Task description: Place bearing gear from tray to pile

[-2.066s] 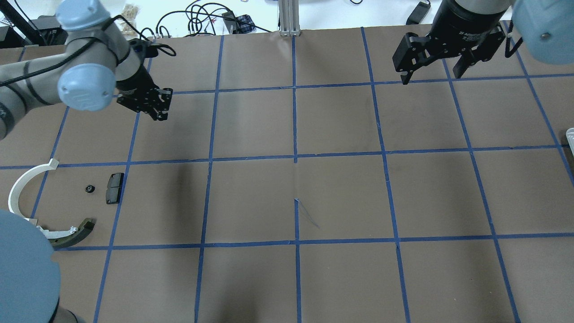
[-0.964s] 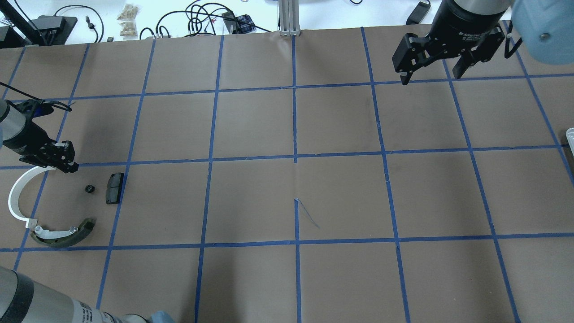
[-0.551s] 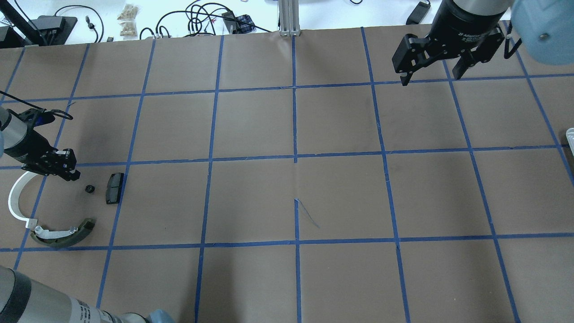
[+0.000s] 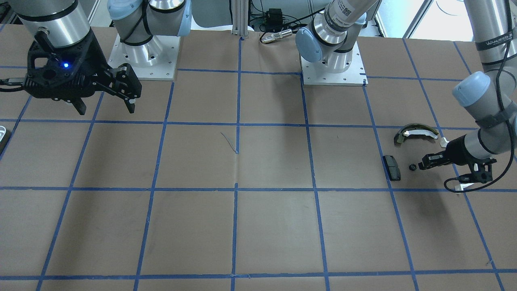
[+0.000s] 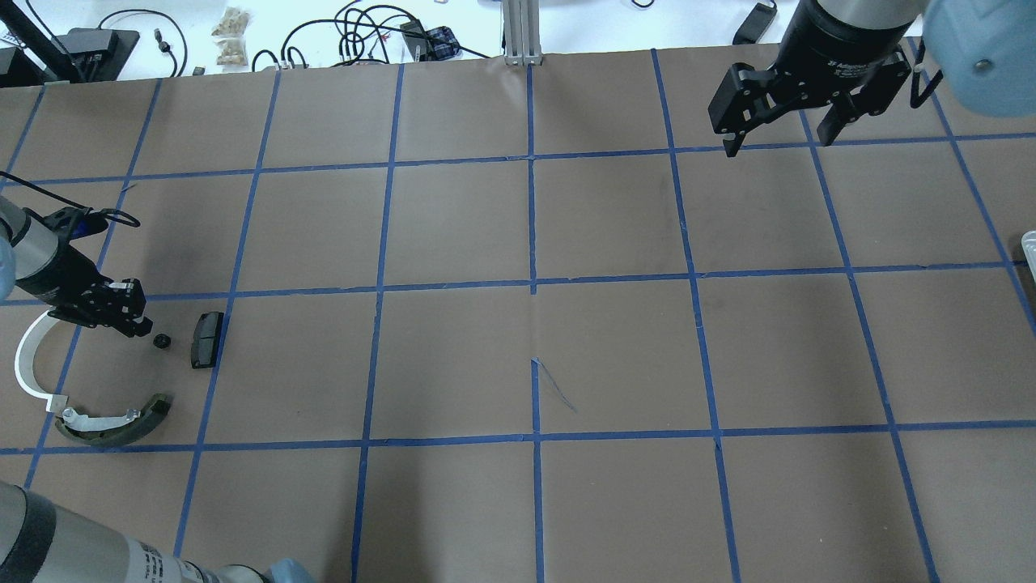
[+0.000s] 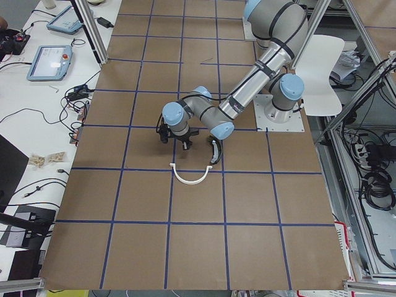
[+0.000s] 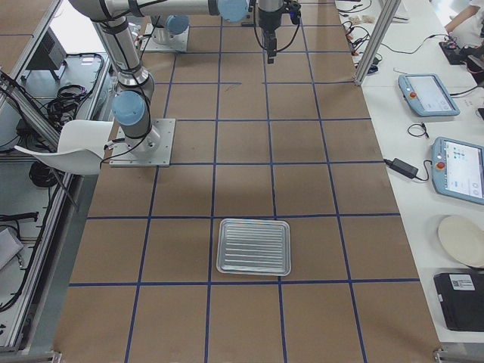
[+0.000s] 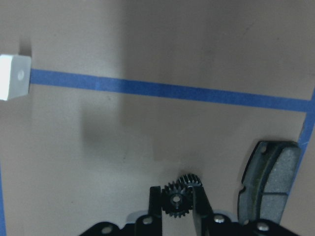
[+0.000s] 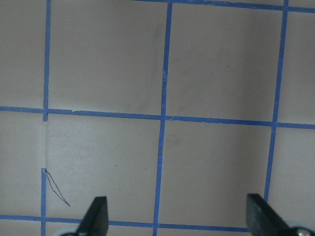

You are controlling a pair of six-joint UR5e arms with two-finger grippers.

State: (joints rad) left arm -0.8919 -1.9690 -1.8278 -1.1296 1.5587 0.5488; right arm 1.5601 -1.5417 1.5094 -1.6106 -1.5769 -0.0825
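Note:
The small black bearing gear (image 5: 162,341) lies on the table in the pile, between the white half-ring strip (image 5: 24,364), the olive-and-white curved shoe (image 5: 113,425) and the black rectangular pad (image 5: 206,340). My left gripper (image 5: 144,328) is low at the gear, its jaws narrowly apart. In the left wrist view a second gear (image 8: 176,200) is held between the fingertips (image 8: 155,196); in the front view (image 4: 412,166) the one on the table sits just off the tips. My right gripper (image 5: 781,138) is open and empty, high at the far right.
The ribbed metal tray (image 7: 253,247) lies empty at the table's right end; only its edge (image 5: 1029,243) shows overhead. Blue tape lines grid the brown table. Cables and boxes lie beyond the far edge.
My left gripper has swung from the far left square down to the pile and crept up to the gear. That gear and the pile parts have not moved. The right arm is still.

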